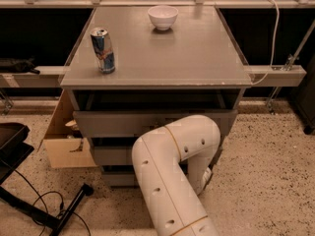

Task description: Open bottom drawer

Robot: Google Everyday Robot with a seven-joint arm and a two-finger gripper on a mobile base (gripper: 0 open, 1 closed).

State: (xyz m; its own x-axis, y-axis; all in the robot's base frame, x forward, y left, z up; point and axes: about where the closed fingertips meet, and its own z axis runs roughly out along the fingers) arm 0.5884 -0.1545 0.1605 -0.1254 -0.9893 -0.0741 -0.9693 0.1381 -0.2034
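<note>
The grey cabinet [157, 58] has three drawers. The bottom drawer [118, 179] is the lowest one; only the left end of its plain grey front shows, and it looks shut. Its knob is hidden behind my white arm [170, 181]. The arm bends at the elbow [197, 134] and reaches down in front of the drawers. My gripper [204, 177] is low at the cabinet's right front, near the bottom drawer's level, and mostly hidden by the arm.
A blue can [103, 50] and a white bowl [163, 16] stand on the cabinet top. An open cardboard box [64, 141] sits left of the cabinet. A black stand with cables [44, 210] lies on the speckled floor at the lower left.
</note>
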